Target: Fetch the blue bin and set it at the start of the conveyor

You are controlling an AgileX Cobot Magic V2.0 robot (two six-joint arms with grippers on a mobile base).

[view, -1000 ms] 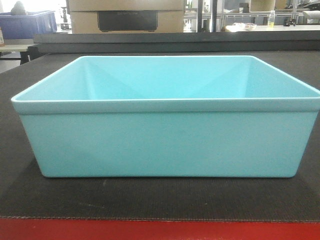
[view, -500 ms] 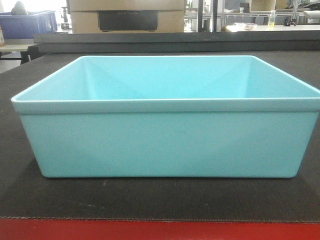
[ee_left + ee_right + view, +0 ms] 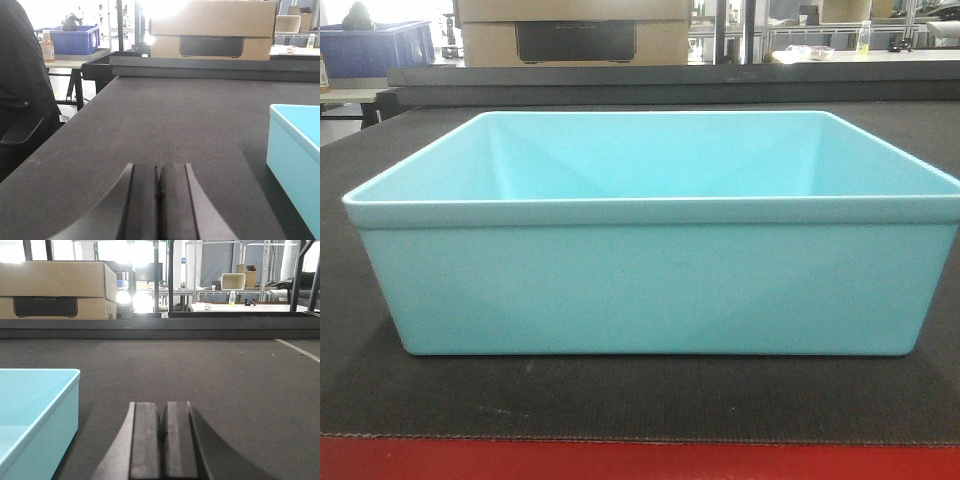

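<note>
The left gripper [image 3: 158, 200] and right gripper [image 3: 163, 440] are seen closed and empty, held low over the conveyor start [image 3: 640, 400]. The blue bin [image 3: 650, 285] is set upright on the belt between them, behind its red front edge.

The smooth, pale turquoise plastic tub [image 3: 650, 285] has a soft sheen; the dark grey woven belt [image 3: 165, 120] looks matt and rough.
</note>
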